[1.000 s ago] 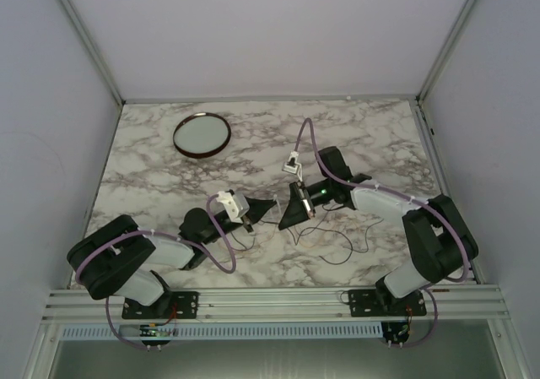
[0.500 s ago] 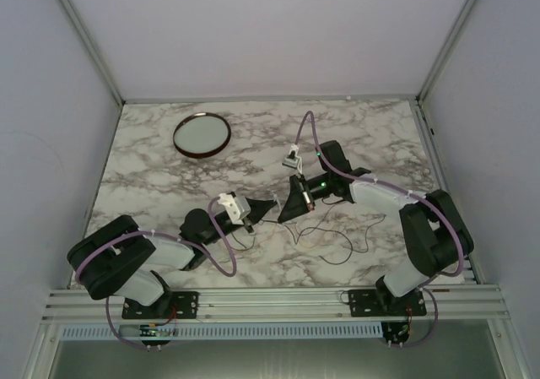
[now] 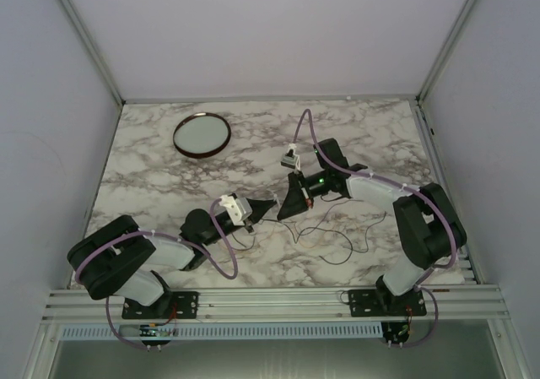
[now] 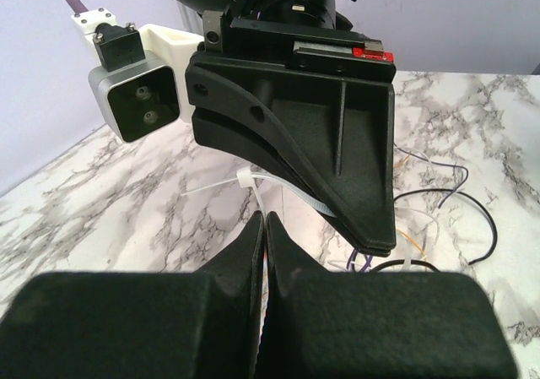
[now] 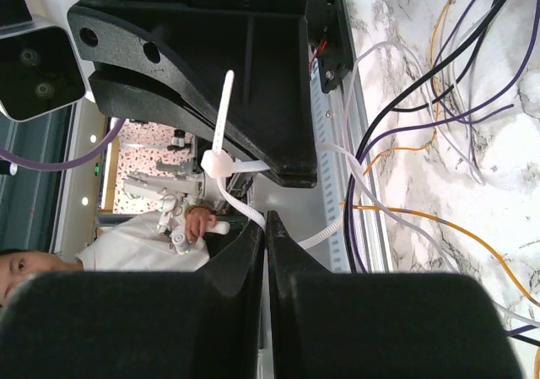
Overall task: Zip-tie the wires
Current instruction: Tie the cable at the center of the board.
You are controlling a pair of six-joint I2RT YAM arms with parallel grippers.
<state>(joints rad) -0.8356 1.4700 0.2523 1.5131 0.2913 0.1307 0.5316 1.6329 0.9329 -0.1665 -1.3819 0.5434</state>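
The white zip tie (image 4: 253,190) hangs in the air between my two grippers, above the table. My left gripper (image 4: 263,220) is shut on one part of its strap. My right gripper (image 5: 266,220) is shut on the strap just below the tie's head (image 5: 214,161); the free tail points up. The strap loops round some of the wires (image 5: 439,83), which are thin dark, purple and orange strands. The wires lie in loose loops (image 3: 333,242) on the marble table right of the grippers. In the top view the left gripper (image 3: 268,206) and right gripper (image 3: 285,207) meet tip to tip.
A round dark-rimmed dish (image 3: 202,133) sits at the back left of the table (image 3: 152,168). Lilac robot cables arc over both arms. The right gripper's body (image 4: 321,134) fills the left wrist view close ahead.
The right arm's wrist has drawn a little back and left, with its gripper still at the left gripper's tip. The left arm has barely moved.
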